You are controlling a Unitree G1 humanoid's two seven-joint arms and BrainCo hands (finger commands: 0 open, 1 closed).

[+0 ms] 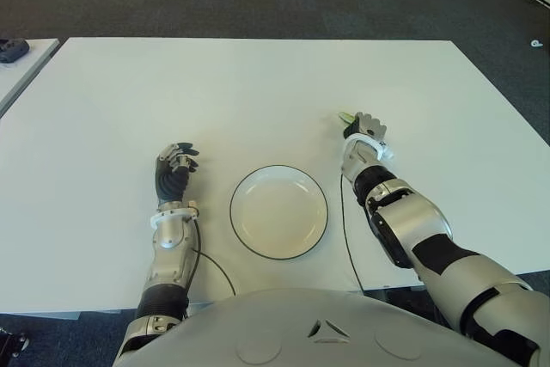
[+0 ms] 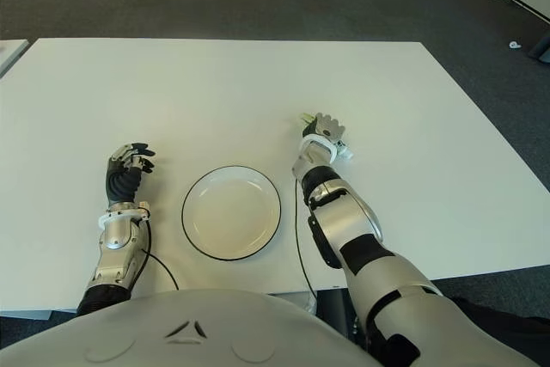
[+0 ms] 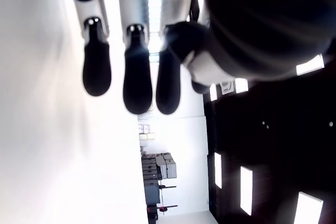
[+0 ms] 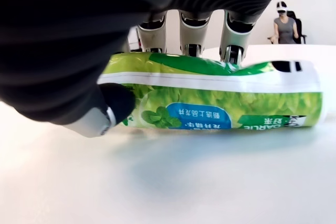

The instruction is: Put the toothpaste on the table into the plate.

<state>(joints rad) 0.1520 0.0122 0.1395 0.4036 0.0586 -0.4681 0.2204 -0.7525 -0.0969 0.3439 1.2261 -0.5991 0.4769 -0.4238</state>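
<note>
The broad white table [image 1: 258,92] carries a round white plate with a dark rim [image 1: 278,211], bare, between my two hands. My right hand [image 1: 365,133] is out beyond the plate's right side, fingers and thumb closed around the green-and-white toothpaste tube [image 4: 210,100], which lies low against the tabletop. My left hand [image 1: 174,169] shows left of the plate, fingers loosely curled on nothing.

I judge the grip sits toward one end, so the long free end could sag, swing or slip out on lifting.

The head views show a green tip by my knuckles; my right wrist view shows much of the tube and the thumb [image 4: 113,106] pressing it.
</note>
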